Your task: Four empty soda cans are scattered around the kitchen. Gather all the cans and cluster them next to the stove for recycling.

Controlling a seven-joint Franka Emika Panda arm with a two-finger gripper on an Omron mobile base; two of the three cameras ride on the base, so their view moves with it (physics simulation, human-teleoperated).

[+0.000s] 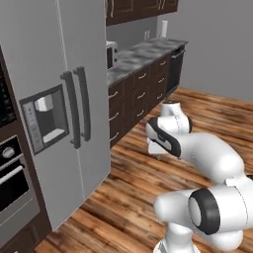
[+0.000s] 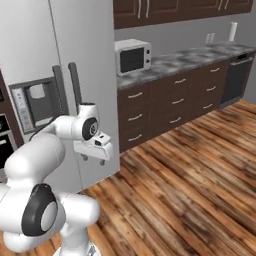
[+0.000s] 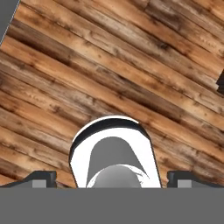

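1. My gripper (image 2: 93,159) hangs folded in front of my base, pointing down at the wooden floor (image 3: 131,65). Nothing sits between the fingers.
2. In the hand view the 2 finger tips (image 3: 39,177) stand at opposite sides of the bottom edge, far apart, so the jaws are spread wide and hold nothing.
3. In the right base view the hand sits just in front of the lower part of the fridge (image 2: 85,60), below its 2 vertical door handles.
4. The fridge is grey, 2 doors, with a dispenser panel (image 1: 45,118) in the left door.
5. Left of the fridge in the left base view is a built-in oven (image 1: 12,183).
6. Right of the fridge runs a counter (image 2: 195,59) with a mottled grey top over dark brown drawers (image 2: 175,102).
7. A white microwave (image 2: 133,56) stands on the counter right beside the fridge.
8. A paper towel roll (image 2: 232,31) stands upright at the far end of the counter, by the wall.
9. A dark dishwasher front (image 2: 233,77) sits under the far end of the counter.
10. Dark upper cabinets (image 2: 175,10) hang above the counter.
11. Soda cans and stove: I can't spot either from here, so I can't tell where they are.
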